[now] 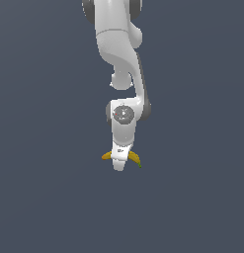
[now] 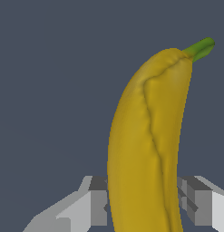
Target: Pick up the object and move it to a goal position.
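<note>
Between our gripper [image 1: 120, 165] fingers: banana [image 2: 147, 145] clamped mid-length, both ends jutting sideways; we judge curved skin may pivot or slip during move to goal if squeeze slackens

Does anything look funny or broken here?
Nothing looks broken. The banana sits between the gripper jaws, which close against its sides, with its ends sticking out on both sides in the exterior view. Its peel has a ridge line, but no split or bruise shows.

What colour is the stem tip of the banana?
Green, on the stem tip of the yellow banana; the wrist view shows it best.
</note>
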